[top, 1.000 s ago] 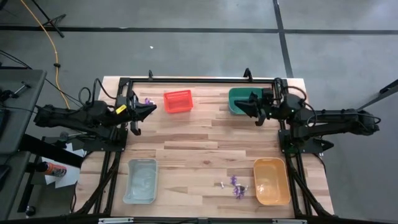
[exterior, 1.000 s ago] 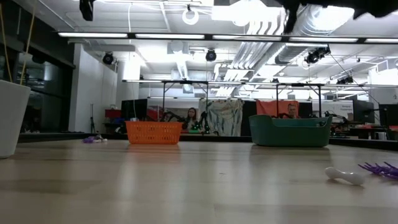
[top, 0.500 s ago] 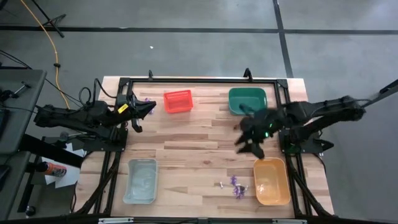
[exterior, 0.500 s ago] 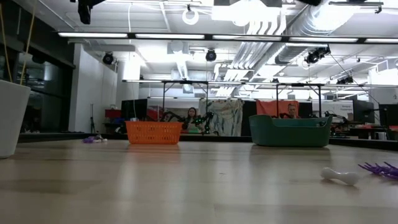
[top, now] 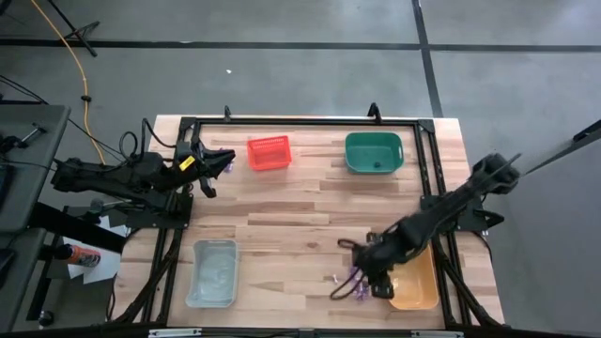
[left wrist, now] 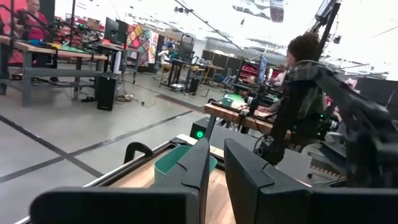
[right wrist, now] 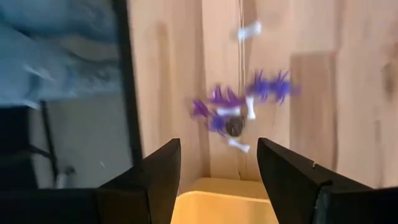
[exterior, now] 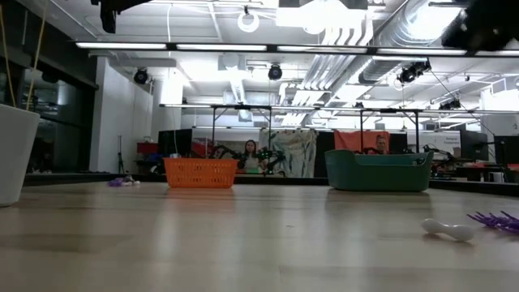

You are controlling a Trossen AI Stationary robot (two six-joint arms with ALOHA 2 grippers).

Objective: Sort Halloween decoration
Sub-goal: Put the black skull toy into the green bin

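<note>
The Halloween decoration shows as a small heap of purple spiky trinkets (right wrist: pixel 239 109) with white bits and one dark piece, lying on the table near its near right corner (top: pixel 357 282). My right gripper (top: pixel 346 270) hangs above that heap, open and with nothing between its fingers (right wrist: pixel 217 149). In the low view the purple spikes (exterior: pixel 495 219) and a white piece (exterior: pixel 450 229) rest flat on the wood. One more purple trinket (exterior: pixel 122 182) lies at the far left. My left gripper (top: pixel 222 161) waits there above the table, its fingers a narrow gap apart (left wrist: pixel 216 168).
An orange bin (top: pixel 418 282) stands right beside the heap, and its rim shows under my right fingers (right wrist: pixel 224 199). A clear bin (top: pixel 212 272) is near left, a red basket (top: pixel 269 153) far left of centre, a green bin (top: pixel 374 152) far right. People sit beyond the table.
My right gripper has swung from the green bin at the far right toward the table's near edge and now hangs over the purple heap beside the orange bin. The trinkets have stayed where they were.
</note>
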